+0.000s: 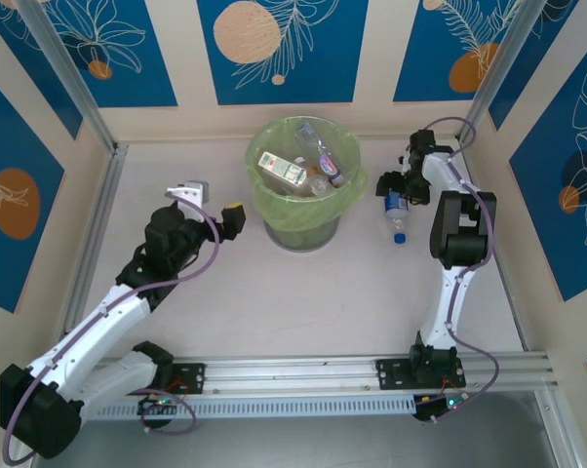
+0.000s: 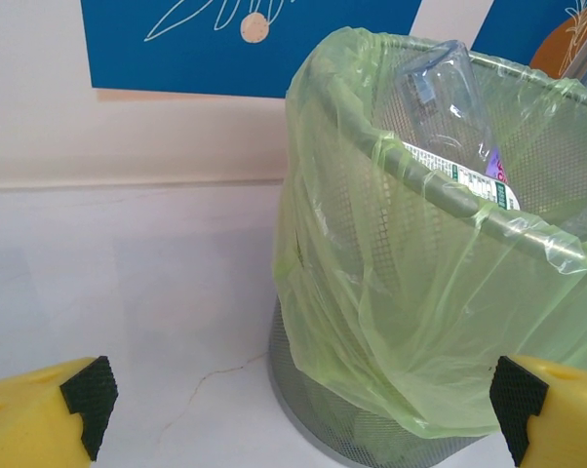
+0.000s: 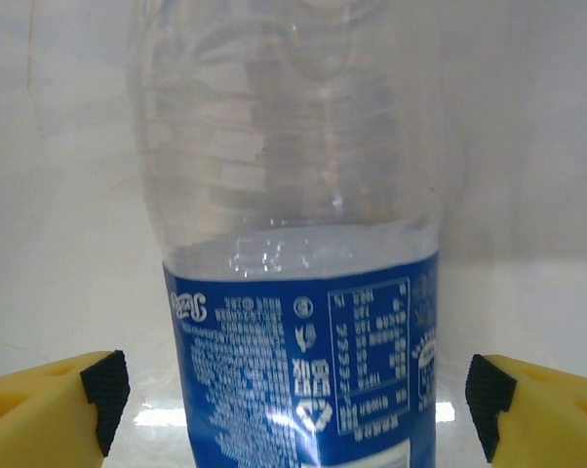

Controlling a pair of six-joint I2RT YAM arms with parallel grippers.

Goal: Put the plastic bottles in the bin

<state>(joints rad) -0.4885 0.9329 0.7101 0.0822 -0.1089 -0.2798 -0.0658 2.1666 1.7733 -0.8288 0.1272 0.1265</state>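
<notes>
The bin (image 1: 303,185), a grey mesh basket lined with a lime-green bag, stands at the middle back of the table. Inside it lie a clear bottle (image 1: 325,154) and another with a green-white label (image 1: 281,168). A clear bottle with a blue label and blue cap (image 1: 397,213) lies on the table right of the bin. My right gripper (image 1: 395,185) is over its far end. In the right wrist view this bottle (image 3: 298,244) sits between the yellow fingers (image 3: 40,409) of my right gripper (image 3: 295,400), open, with gaps on both sides. My left gripper (image 1: 214,203) is open left of the bin (image 2: 420,292).
Cream and blue walls close in the table on three sides. An aluminium rail (image 1: 303,372) runs along the near edge with both arm bases on it. A metal frame bar (image 1: 91,229) lines the left side. Bare white tabletop (image 1: 303,302) lies between the bin and the rail.
</notes>
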